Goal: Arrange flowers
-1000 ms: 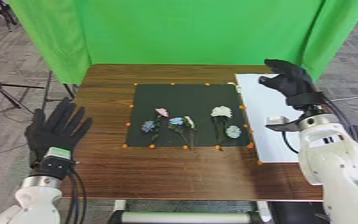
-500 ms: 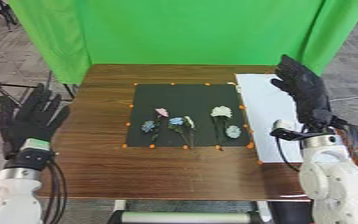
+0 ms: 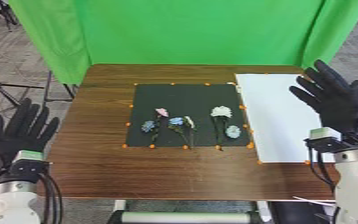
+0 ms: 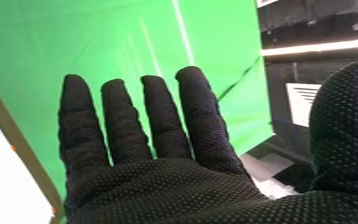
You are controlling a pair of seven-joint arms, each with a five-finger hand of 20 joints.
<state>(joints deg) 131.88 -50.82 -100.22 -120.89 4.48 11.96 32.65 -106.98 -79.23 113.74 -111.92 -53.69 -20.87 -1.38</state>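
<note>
Nearest me on the left the robot's left hand [image 3: 17,142], and at the right by the white sheet [image 3: 278,117] its right hand [image 3: 342,112], are spread wide, fingers straight, holding nothing. Between them, on the dark mat [image 3: 180,95], lie the pale blue bloom [image 3: 233,131] and the blue flower [image 3: 148,126], with the pink flower [image 3: 161,112] and large white flower [image 3: 221,112] slightly farther, before the green curtain [image 3: 193,35]. The arranging seems paused or finished; any tidying (those petals look easily crushed) wants a light pinch low on one stem, lifted clear of its neighbours.
</note>
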